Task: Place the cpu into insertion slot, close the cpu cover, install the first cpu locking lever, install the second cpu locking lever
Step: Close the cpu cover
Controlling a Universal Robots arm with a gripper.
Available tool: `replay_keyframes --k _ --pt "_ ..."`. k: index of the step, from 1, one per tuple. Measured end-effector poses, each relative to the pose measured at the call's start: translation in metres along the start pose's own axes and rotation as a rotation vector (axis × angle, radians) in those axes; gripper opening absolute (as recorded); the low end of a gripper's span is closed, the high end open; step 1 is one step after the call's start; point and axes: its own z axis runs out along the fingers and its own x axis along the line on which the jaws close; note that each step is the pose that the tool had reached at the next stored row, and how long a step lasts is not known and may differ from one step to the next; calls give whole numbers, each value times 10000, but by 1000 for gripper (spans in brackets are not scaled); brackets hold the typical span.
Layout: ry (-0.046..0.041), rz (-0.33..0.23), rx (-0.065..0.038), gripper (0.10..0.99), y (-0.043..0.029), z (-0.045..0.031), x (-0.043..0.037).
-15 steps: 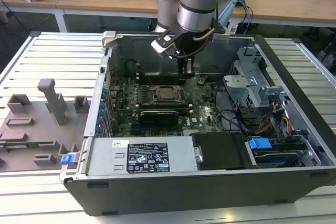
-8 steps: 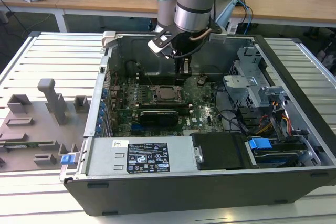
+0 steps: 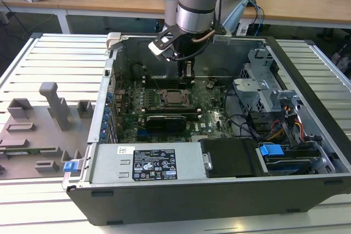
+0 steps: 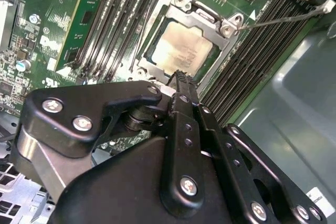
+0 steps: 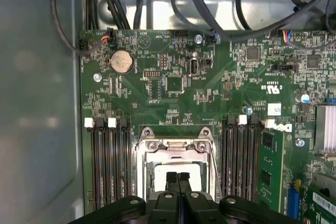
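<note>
The cpu (image 4: 181,51) lies seated in the insertion slot (image 3: 163,98), framed by the cpu cover (image 5: 176,147). I'd judge it light, stiff and fragile, best held by its edges. Its faint top print is unreadable (likewise the power supply's white label (image 3: 156,164)). The end effector (image 5: 177,178) hovers just above, fingers together, empty.
</note>
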Motion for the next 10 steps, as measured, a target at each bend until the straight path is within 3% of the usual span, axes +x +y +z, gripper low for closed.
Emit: replay_keyframes --k 10 --pt "-1 -1 1 106 -154 8 -2"
